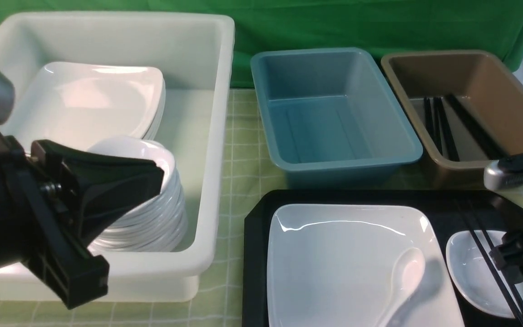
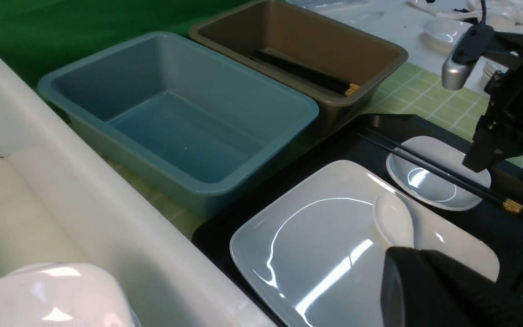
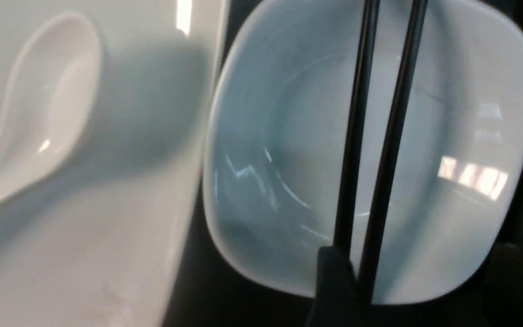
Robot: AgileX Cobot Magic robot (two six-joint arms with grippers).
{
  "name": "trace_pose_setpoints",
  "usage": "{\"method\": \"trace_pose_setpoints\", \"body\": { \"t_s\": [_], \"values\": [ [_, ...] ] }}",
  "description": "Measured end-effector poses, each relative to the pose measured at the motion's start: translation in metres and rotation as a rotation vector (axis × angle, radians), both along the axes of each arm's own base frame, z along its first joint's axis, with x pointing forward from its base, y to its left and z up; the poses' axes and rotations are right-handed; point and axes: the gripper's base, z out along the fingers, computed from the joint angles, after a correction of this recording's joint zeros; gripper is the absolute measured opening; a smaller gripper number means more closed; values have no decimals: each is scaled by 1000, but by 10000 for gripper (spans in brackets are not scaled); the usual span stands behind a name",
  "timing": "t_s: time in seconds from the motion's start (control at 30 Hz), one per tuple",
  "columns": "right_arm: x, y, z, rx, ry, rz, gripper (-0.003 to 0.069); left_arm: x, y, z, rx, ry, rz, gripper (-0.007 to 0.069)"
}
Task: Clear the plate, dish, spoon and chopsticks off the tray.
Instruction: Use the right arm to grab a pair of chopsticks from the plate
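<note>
Left claw [image 1: 156,178] closed, right claw [image 3: 420,277] spread

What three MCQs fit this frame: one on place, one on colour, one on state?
1. The spoon lies:
A) on the plate
B) in the white tub
C) on the tablecloth

2. The bin holding the stored chopsticks is:
A) teal
B) brown
C) white

3. The teal bin is:
A) full of crockery
B) empty
C) overturned

Key:
1 A, the spoon's bowl rests inside the plate's rim.
2 B, the black sticks lie along the floor of the brown bin.
3 B, its bare floor shows in both the front and left wrist views.
</note>
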Motion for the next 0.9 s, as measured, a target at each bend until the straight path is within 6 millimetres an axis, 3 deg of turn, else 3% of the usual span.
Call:
{"method": "trace_pose_setpoints", "body": {
  "t_s": [0.27, 0.5, 0.6, 0.73, 0.9],
  "values": [
    [20, 1, -35, 50, 56, 1, 459, 0, 0, 0, 1, 2, -2, 10],
    [25, -7, -48, 49, 91, -27, 428, 0, 0, 0, 1, 2, -2, 10],
    [25, -6, -48, 50, 88, 1, 333, 0, 0, 0, 1, 2, -2, 10],
    [25, -5, -48, 56, 92, 37, 136, 0, 0, 0, 1, 2, -2, 10],
    [25, -5, -48, 52, 96, 75, 136, 0, 0, 0, 0, 2, -2, 10]
  ]
}}
